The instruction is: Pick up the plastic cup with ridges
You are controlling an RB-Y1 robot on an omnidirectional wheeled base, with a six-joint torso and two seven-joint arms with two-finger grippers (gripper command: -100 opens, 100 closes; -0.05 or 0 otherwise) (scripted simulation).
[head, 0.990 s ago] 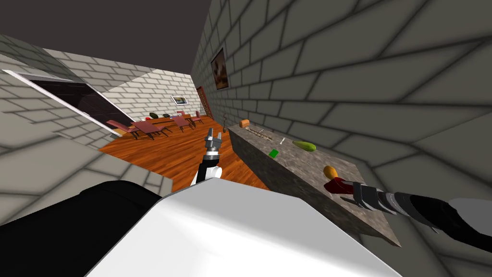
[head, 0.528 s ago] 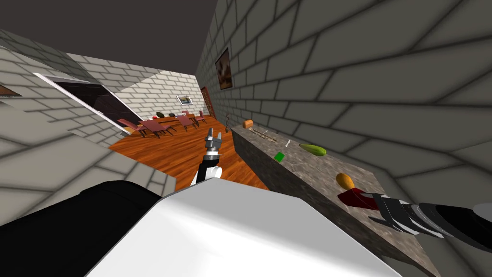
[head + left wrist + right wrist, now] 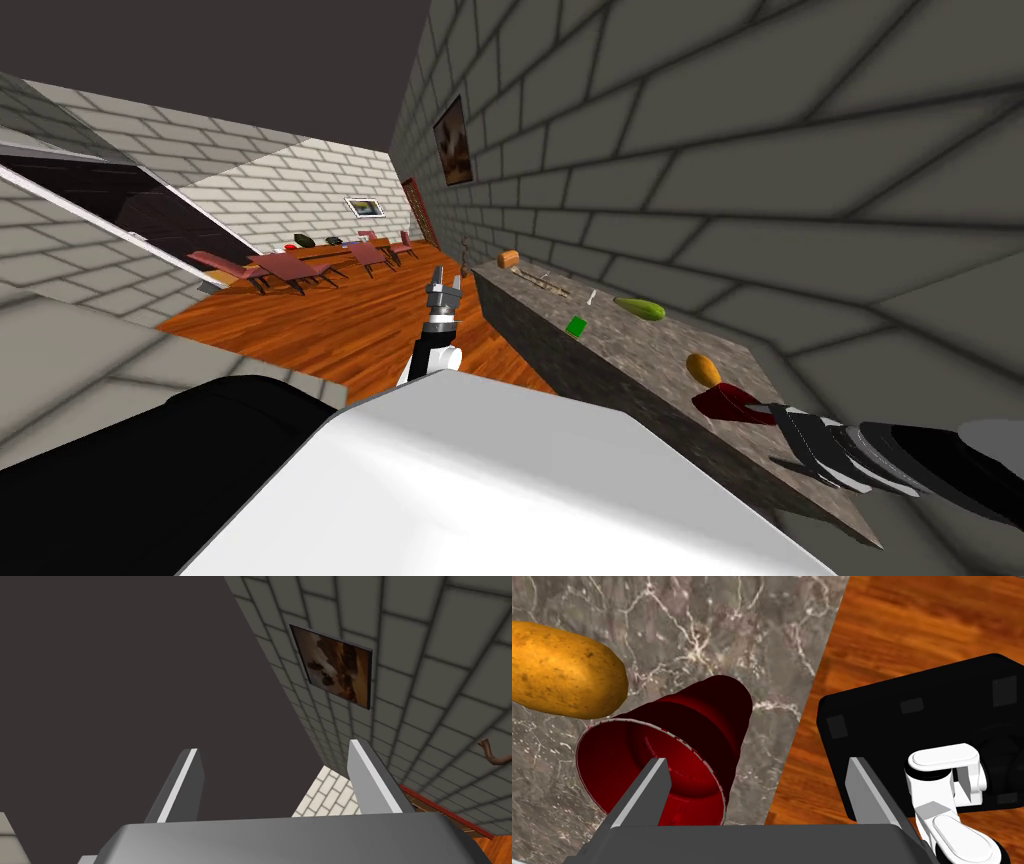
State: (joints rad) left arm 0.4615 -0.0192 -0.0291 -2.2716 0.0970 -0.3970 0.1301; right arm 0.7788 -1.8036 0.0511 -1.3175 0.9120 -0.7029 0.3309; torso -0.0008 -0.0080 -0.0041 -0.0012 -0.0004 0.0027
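Lying on its side at the near end of the worktop (image 3: 712, 621) along the right wall, the dark red cup (image 3: 712, 711) has its mouth turned toward the right hand (image 3: 758, 766). A potato (image 3: 562, 683) sits just beside the cup's rim, on the far side. The right hand is spread wide and holds nothing. One finger stands in front of the cup's mouth, and the other is out past the worktop's edge, over the wooden floor (image 3: 912, 621), so the cup is off-centre between them.

The cup looks light and thin-walled. I expect it to roll easily on its side and to buckle at the rim if squeezed hard. The stepped bands around its wall should be stiffer and less slippery, so the best hold is probably across the body there, with the hand shifted to bring the cup between its fingers and only gentle pressure.

The left hand (image 3: 443, 292) is raised over the floor left of the worktop, spread wide and empty.
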